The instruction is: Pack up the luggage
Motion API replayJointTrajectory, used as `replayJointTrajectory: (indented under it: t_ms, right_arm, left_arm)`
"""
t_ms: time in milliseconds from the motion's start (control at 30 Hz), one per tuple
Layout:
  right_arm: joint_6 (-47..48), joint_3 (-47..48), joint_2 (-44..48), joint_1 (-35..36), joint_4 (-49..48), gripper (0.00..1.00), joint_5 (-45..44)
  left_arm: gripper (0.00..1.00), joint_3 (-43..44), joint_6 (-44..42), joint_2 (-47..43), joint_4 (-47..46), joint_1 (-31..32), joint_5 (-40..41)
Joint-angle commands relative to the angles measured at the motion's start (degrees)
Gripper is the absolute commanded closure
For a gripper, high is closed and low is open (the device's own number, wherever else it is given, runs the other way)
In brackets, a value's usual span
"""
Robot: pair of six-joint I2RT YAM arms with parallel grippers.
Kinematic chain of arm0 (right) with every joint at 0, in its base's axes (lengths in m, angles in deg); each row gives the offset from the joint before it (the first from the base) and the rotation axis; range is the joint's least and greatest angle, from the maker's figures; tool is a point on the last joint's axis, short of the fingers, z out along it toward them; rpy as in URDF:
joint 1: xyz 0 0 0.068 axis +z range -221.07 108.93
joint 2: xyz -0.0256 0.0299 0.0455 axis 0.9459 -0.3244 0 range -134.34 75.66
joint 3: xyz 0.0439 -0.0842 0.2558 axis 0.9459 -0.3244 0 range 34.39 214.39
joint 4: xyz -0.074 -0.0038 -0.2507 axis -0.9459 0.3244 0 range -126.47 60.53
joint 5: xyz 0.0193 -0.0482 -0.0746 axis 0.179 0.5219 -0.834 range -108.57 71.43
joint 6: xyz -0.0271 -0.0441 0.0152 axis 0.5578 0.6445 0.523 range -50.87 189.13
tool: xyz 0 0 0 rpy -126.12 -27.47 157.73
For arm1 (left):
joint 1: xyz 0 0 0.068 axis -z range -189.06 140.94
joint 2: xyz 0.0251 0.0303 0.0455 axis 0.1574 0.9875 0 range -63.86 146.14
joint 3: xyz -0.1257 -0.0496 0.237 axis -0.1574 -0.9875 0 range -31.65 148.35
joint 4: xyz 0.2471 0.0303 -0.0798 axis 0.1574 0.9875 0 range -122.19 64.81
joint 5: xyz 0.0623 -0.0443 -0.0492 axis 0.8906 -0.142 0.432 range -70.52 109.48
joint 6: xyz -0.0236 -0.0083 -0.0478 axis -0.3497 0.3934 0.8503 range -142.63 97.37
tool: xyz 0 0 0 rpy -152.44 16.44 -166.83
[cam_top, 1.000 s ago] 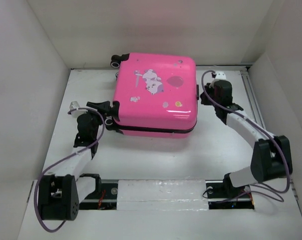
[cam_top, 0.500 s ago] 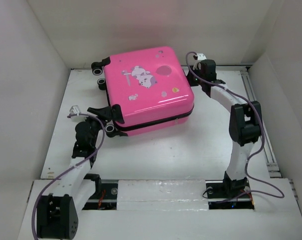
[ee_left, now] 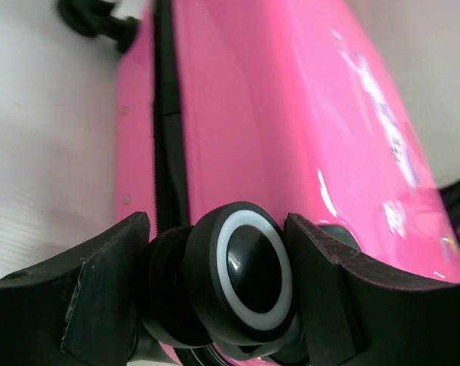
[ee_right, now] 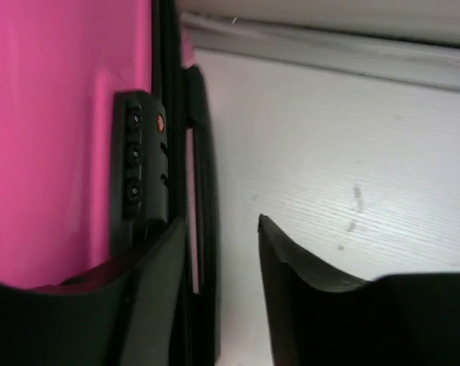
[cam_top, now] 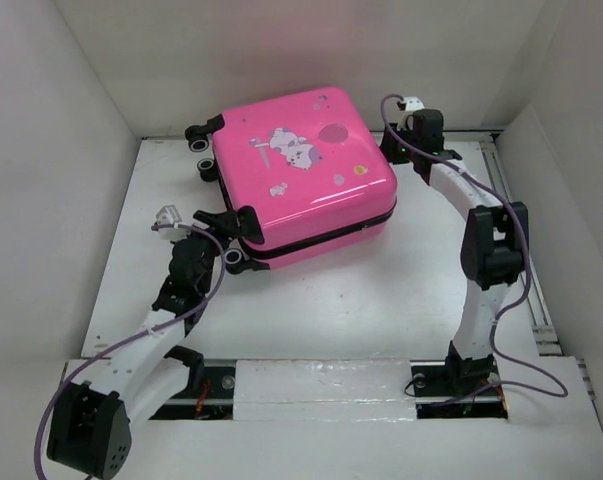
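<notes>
Toward the far middle of the white table [cam_top: 381,290] lies the luggage [cam_top: 301,165], flat and shut, skewed a little so its wheeled edge faces left. From where I stand it is a small, squarish hard case in glossy hot pink with rounded corners. A black seam [cam_top: 331,232] runs round its side between the two shells. On the top shell sits a cartoon animal sticker [cam_top: 293,150] in white and purple, with a pink balloon sticker [cam_top: 333,133] just to its right and a few smaller stickers near them. Any lettering on them is too small to read.

Black wheels [cam_top: 203,155] stick out at the far-left corner. At the near-left corner the left hand [ee_left: 216,225] pinches the near-left wheel [ee_left: 249,274], a black wheel with a white ring, one finger against each side of it.

At the middle of the case's right side the right hand [ee_right: 222,225] is spread. One finger lies along the case's side below a black combination lock [ee_right: 138,164] with three dials, and the other is over bare table. The marks on the dials are blurred, so I cannot read them.
</notes>
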Motion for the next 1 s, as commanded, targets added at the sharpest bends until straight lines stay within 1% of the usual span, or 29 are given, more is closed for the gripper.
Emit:
replayJointTrajectory:
  t_ms: [0, 33, 67, 100, 200, 233, 267, 300, 333, 367, 400, 467, 500, 533, 600, 633, 733, 767, 833, 867, 967]
  right_arm:
    - [-2.2, 2.2, 14.4, 3.9, -4.7, 0.47, 12.0]
    - [-2.1, -0.4, 16.4, 2.9, -5.8, 0.42, 11.4]
    - [-2.1, -2.0, 18.4, 2.9, -6.7, 0.34, 12.0]
    - [-1.5, -3.7, 23.0, 2.3, -7.7, 0.31, 12.1]
    - [0.7, -11.8, 30.5, 2.3, -9.1, 0.29, 12.1]
    - [1.5, -14.9, 36.5, 2.3, -9.9, 0.29, 12.1]
    - [1.5, -18.9, 39.8, 2.8, -13.4, 0.29, 11.3]
    - [1.5, -28.3, 43.1, 3.7, -15.8, 0.3, 11.3]
    - [0.2, -33.5, 49.5, 4.4, -18.4, 0.33, 11.3]
    - [-0.6, -38.8, 52.4, 5.1, -21.3, 0.37, 10.4]
    - [-0.6, -49.2, 55.0, 6.5, -27.8, 0.4, 9.3]
    - [-2.7, -57.9, 59.8, 7.7, -33.4, 0.55, 5.3]
    - [-3.5, -64.0, 60.4, 7.7, -36.9, 0.63, 2.1]
    - [-4.6, -66.0, 60.4, 7.1, -37.7, 0.67, 1.3]
    - [-7.4, -69.9, 59.8, 6.0, -41.1, 0.69, 0.7]
    - [-8.0, -72.8, 59.1, 5.0, -45.4, 0.69, 1.6]
    - [-8.0, -74.2, 54.2, 4.9, -51.8, 0.63, 2.2]
    - [-7.5, -74.2, 52.6, 4.3, -52.8, 0.59, 2.9]
    - [-6.7, -74.2, 47.9, 3.7, -55.1, 0.57, 3.8]
    - [-6.7, -74.2, 46.4, 2.8, -58.4, 0.57, 5.1]
    - [-6.7, -74.2, 40.2, 0.4, -64.4, 0.53, 9.2]
  left_arm:
    - [1.0, 1.3, -2.6, -2.8, 0.1, 7.7, -19.3]
    - [1.0, 1.3, -2.6, -3.8, 0.6, 7.7, -19.3]
    - [1.0, 1.3, -2.6, -3.8, 0.6, 7.7, -19.3]
    - [1.0, 1.3, -2.6, -4.4, 0.6, 7.7, -20.0]
    - [1.0, 2.7, -2.6, -3.9, 0.6, 7.7, -21.2]
    - [1.0, 3.3, -2.6, -3.9, 0.6, 7.7, -21.2]
    - [1.0, 3.3, -3.2, -3.2, 0.6, 7.7, -21.2]
    - [1.0, 3.3, -3.2, -3.2, 0.6, 7.7, -21.2]
    - [1.0, 3.3, -3.2, -2.5, 0.0, 7.7, -21.2]
    - [1.0, 3.3, -2.6, -2.5, -0.7, 7.7, -21.2]
    - [1.0, 3.3, -2.6, -1.9, -0.8, 7.7, -21.2]
    - [1.0, 3.3, -2.6, -1.9, -0.8, 7.7, -21.2]
    - [1.0, 3.3, -2.6, -2.4, -0.8, 7.7, -20.7]
    - [1.0, 3.3, -2.6, -2.4, -0.8, 7.7, -19.9]
    - [1.0, 3.3, -1.3, -3.2, -0.8, 7.7, -19.9]
    - [1.0, 3.3, -1.3, -3.9, -2.0, 7.7, -19.9]
    - [1.0, 4.4, -0.8, -4.4, -2.0, 7.7, -20.7]
    - [1.0, 4.4, -0.8, -4.4, -2.0, 7.7, -20.7]
    - [1.0, 4.4, -0.8, -4.4, -2.0, 7.7, -20.7]
    - [1.0, 4.4, -0.8, -5.0, -2.0, 7.7, -20.0]
    - [1.0, 4.4, -0.1, -5.5, -2.6, 7.7, -20.0]
